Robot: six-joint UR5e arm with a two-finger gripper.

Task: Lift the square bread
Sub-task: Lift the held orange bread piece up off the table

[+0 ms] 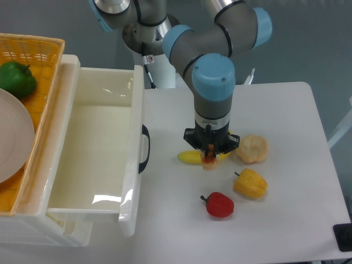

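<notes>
My gripper [209, 155] hangs over the middle of the white table [286, 110], pointing straight down. Its fingers are shut on the square bread [209, 161], a small orange-brown block that pokes out just below the fingertips. The bread is lifted off the table, above a yellow banana [193, 157]. Most of the bread is hidden by the gripper body.
A pale round bun [252, 148], a yellow pepper [251, 183] and a red pepper [219, 204] lie to the right and front of the gripper. An open white drawer [99, 148] stands to the left. Further left, a wicker basket [41, 60] holds a green pepper [16, 78] and a plate [14, 137].
</notes>
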